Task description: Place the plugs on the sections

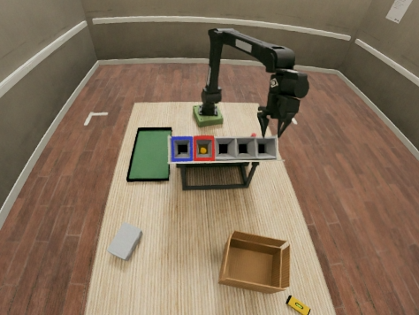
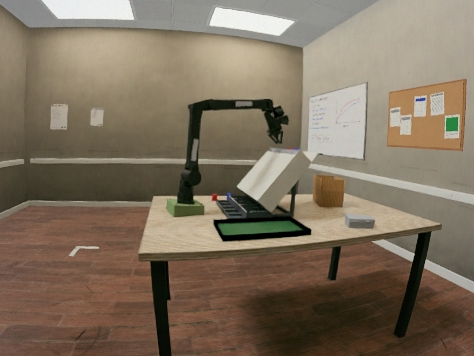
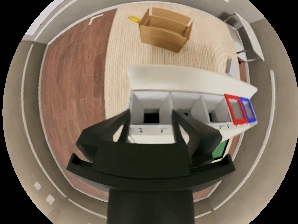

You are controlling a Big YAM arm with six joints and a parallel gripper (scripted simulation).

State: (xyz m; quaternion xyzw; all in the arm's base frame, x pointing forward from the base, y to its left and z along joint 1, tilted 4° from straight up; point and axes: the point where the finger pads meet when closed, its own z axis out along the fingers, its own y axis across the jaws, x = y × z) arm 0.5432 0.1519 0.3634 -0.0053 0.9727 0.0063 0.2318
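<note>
A row of funnels (image 1: 223, 149) (image 3: 193, 106) tops a slanted white cover (image 2: 272, 177). The blue-banded funnel (image 1: 181, 148) (image 3: 248, 108) is at the left end. Beside it, the red-banded funnel (image 1: 203, 148) (image 3: 234, 110) has a yellow marble (image 1: 202, 150) in its mouth. My gripper (image 1: 272, 132) (image 2: 275, 140) (image 3: 151, 112) is open and empty, close above the rightmost funnel (image 1: 264, 149) (image 3: 149, 111). The red plug (image 1: 254, 134) (image 2: 214, 197) and the blue plug (image 2: 228, 195) stand behind the cover, by the dark sectioned tray (image 2: 235, 206).
A green marble tray (image 1: 150, 155) (image 2: 260, 228) lies left of the funnels. A cardboard box (image 1: 256, 261) (image 2: 328, 190) (image 3: 165, 27), a grey block (image 1: 125, 241) (image 2: 359, 220) and a small yellow tool (image 1: 298, 304) lie at the front. The arm's green base (image 1: 208, 116) is behind.
</note>
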